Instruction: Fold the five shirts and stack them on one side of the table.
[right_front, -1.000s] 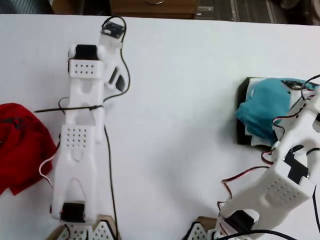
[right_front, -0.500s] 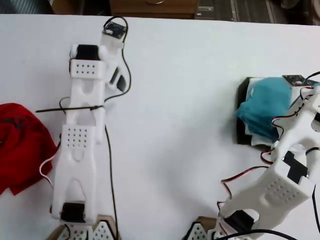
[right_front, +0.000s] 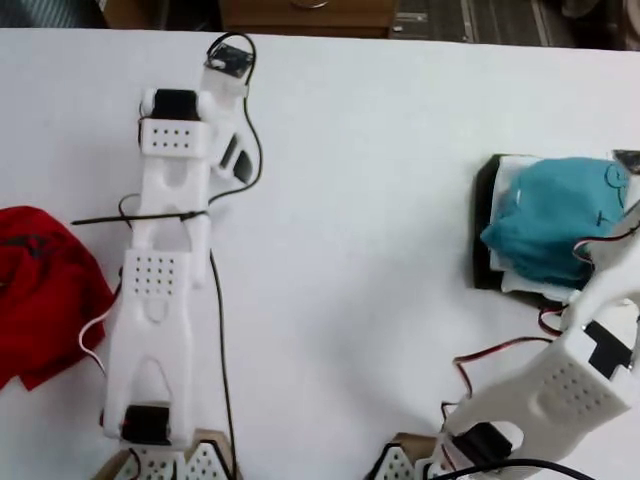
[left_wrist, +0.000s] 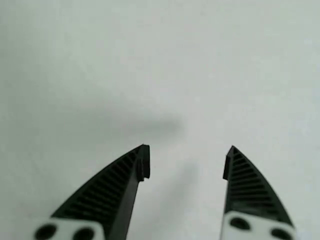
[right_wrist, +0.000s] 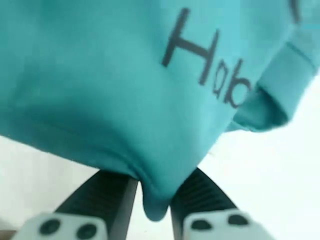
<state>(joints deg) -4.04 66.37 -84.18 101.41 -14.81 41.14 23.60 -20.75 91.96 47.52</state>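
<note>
At right, teal shirt (right_front: 548, 218) was pinched in right pincer (right_wrist: 151, 199); stack (right_front: 484, 235) beneath could be skewed by a tug; left pincer (left_wrist: 185, 162) was open.

Your left arm (right_front: 165, 250) stretches straight forward, left gripper (left_wrist: 186, 160) spread wide; your right gripper (right_wrist: 152, 182) pinches the teal shirt (right_wrist: 125, 75).

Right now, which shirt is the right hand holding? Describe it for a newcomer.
On the white table, look to the right edge, where a stack of folded clothes lies. The teal shirt lies on top, its edge pinched in the right hand. A white layer and a black layer lie beneath it; the crumpled red shirt is at the far left edge.
</note>
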